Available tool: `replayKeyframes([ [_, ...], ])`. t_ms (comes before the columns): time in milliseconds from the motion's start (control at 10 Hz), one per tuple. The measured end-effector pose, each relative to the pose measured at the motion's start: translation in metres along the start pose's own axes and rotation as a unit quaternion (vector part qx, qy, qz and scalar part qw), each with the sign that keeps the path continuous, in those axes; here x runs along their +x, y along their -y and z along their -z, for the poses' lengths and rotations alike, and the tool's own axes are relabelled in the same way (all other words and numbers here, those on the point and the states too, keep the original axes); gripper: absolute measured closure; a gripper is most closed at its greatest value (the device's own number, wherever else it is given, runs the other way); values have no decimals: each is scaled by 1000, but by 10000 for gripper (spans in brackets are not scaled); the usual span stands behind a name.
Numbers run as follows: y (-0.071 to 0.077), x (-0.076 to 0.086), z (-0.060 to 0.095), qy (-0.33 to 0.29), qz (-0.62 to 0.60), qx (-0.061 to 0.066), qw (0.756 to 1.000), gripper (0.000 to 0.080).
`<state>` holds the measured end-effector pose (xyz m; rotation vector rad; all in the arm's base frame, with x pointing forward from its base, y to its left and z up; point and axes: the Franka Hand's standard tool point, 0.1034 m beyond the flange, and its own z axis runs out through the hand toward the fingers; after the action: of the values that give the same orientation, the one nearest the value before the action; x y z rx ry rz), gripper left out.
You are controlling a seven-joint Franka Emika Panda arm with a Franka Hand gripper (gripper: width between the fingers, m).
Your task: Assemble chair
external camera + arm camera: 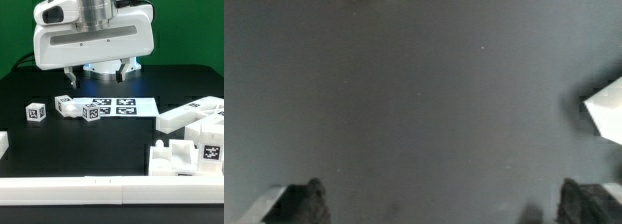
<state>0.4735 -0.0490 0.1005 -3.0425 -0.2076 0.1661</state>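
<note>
Table top: the flat black table [60, 150] looks matt and smooth, with no glare.
Chair parts: the blocky white plastic chair parts [195, 122] are smooth and glossy and carry printed black-and-white tags.
Marker board: the thin flat white marker board [120, 104] looks matt and paper-like.
Arm casing: the white moulded arm casing [95, 40] is smooth plastic with a soft sheen.
Gripper: the two-finger gripper [441, 205] has dark, matt fingers [295, 205]; their material is unclear.
Border rail: the long white border rail [60, 188] looks like smooth plastic.

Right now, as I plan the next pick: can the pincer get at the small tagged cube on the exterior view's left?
Probably yes: the cube stands alone, nothing over it, and the pincer is open and empty.
</note>
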Motion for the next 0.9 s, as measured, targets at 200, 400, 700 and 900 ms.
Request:
replayKeyframes([
  [200, 0, 0, 0, 0, 0, 0, 1000, 151],
  [400, -9, -12, -10, -5, 31, -9, 999, 151],
  [700, -18, -38, -24, 1, 20, -13, 1000, 151],
  [900, -19, -39, -25, 2, 20, -13, 1000, 151],
])
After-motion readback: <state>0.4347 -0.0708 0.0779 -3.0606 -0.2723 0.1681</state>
